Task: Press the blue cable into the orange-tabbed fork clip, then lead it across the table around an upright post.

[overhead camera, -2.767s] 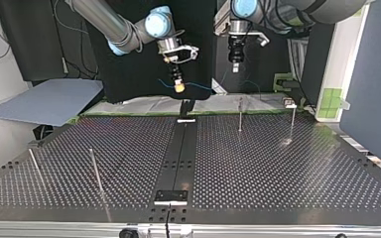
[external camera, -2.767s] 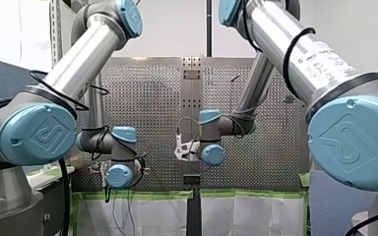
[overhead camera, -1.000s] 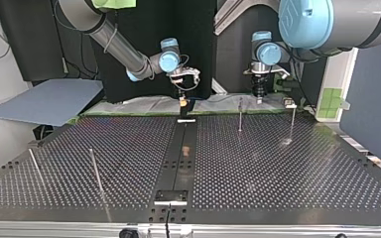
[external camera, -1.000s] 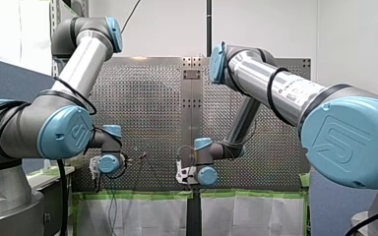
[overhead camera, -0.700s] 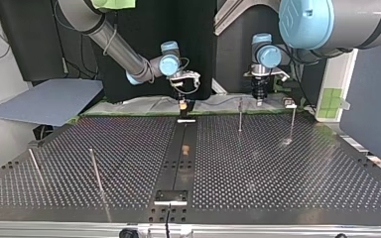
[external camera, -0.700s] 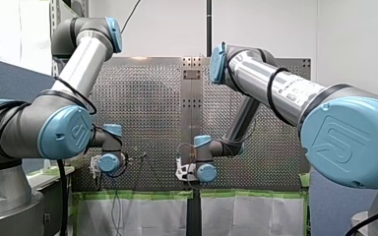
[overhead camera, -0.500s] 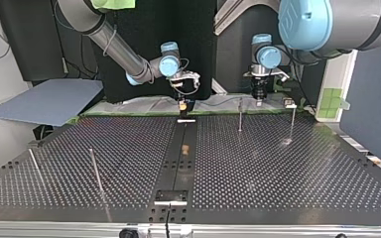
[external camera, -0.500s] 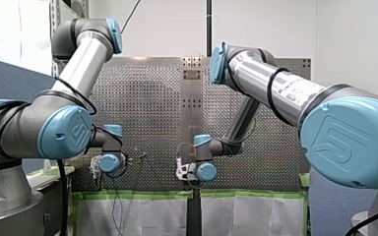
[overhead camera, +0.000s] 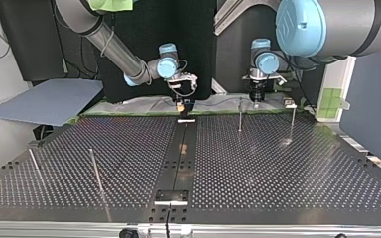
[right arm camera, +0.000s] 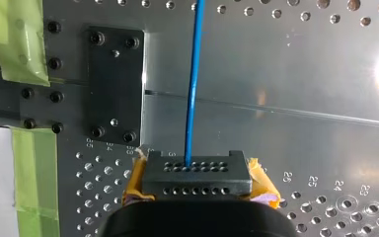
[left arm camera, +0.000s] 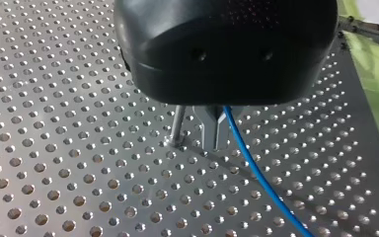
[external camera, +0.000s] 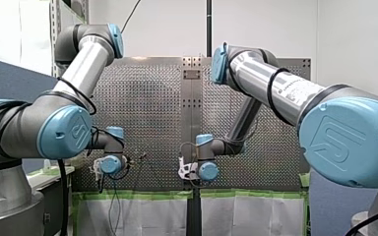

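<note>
Clamping the blue cable (right arm camera: 193, 79) in my closed right hand (right arm camera: 197, 173), running it straight ahead of that hand. Pinching it also in my closed left hand (left arm camera: 216, 140), just beside an upright post (left arm camera: 178, 123).

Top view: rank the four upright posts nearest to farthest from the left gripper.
1. centre post, just beside the left gripper, near the table's far edge.
2. right post, further to the view's right.
3. inner left post, near side, at the view's left.
4. outer left post, by the table's left edge.
</note>
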Controlling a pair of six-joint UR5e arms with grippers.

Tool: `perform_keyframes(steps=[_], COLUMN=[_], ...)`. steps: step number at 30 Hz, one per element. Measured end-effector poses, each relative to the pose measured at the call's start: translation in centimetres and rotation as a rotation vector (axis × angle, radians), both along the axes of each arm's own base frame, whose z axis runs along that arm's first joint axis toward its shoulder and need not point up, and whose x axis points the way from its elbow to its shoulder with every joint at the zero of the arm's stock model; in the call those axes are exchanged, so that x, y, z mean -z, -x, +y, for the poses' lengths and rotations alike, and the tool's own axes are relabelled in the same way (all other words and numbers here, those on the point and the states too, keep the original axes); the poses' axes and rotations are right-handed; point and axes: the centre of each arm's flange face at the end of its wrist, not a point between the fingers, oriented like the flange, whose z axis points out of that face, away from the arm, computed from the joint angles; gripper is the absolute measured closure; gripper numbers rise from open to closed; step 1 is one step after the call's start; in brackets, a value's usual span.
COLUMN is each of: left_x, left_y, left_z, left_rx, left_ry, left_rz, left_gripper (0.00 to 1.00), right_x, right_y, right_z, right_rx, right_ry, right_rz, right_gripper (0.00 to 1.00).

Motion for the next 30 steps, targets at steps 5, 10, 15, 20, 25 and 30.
perform_keyframes(steps=[5,10,15,20,25,30], left_x=[-0.2,-0.5,-1.0,-1.5,-1.6,-1.6], left_y=[-0.6,-1.4,-2.6,-3.6,-3.9,-4.1], left_z=[0.0,0.0,0.1,0.1,0.4,0.7], left_rx=[0.004,0.003,0.004,0.007,-0.001,-0.008], left_ry=[0.007,0.014,0.028,0.045,0.054,0.059], left_rz=[-0.006,-0.016,-0.022,-0.027,-0.030,-0.033], left_gripper=[1.00,1.00,1.00,1.00,1.00,1.00], right_x=[-0.2,-0.8,-1.8,-2.8,-3.4,-3.6], right_y=[0.0,-0.2,-0.5,-0.4,-0.1,0.2], right_z=[-0.4,-1.2,-2.5,-3.9,-5.2,-5.7], right_rx=[0.002,0.005,0.013,0.028,0.042,0.048], right_ry=[0.003,0.012,0.018,0.028,0.038,0.039], right_rz=[-0.003,-0.010,-0.010,-0.020,-0.027,-0.024], right_gripper=[1.00,1.00,1.00,1.00,1.00,1.00])
